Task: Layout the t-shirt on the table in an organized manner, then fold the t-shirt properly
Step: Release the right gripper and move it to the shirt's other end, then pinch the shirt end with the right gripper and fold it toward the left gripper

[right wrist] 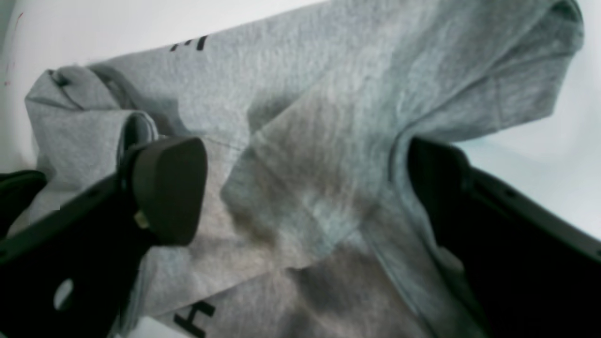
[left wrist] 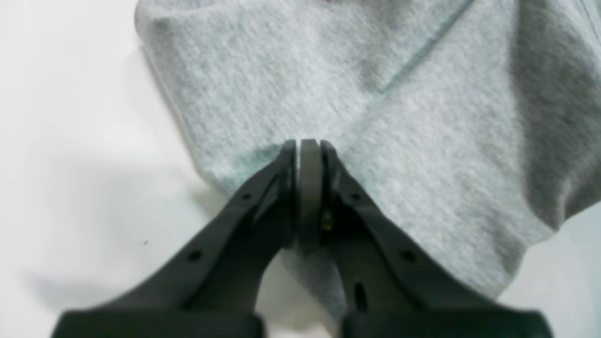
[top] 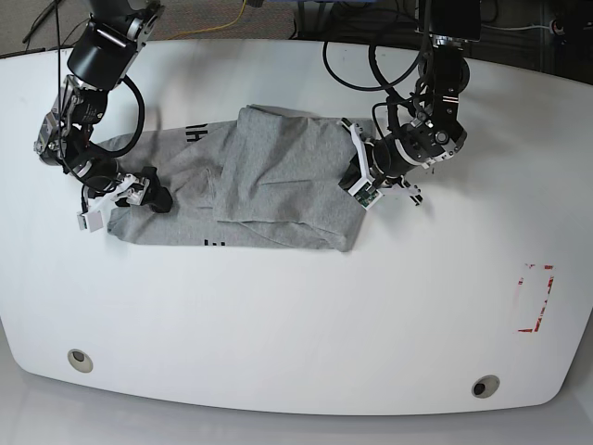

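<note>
My left hand [left wrist: 310, 145] is clenched on a fold of the t-shirt [top: 269, 181] at its edge. My right hand [right wrist: 305, 173] is released, jaws spread wide over the cloth at the other end, gripping nothing. The shirt lies mid-surface [top: 296, 324], partly folded over itself, black lettering [right wrist: 195, 317] showing at its edges.

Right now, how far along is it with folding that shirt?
Partway, I'd say. The shirt lies on the table with one part already folded over its middle, though it looks rumpled. In hand: the left pincer is shut on one edge, while the right pincer is open over the other end. Smoothing and the remaining folds seem left.
</note>
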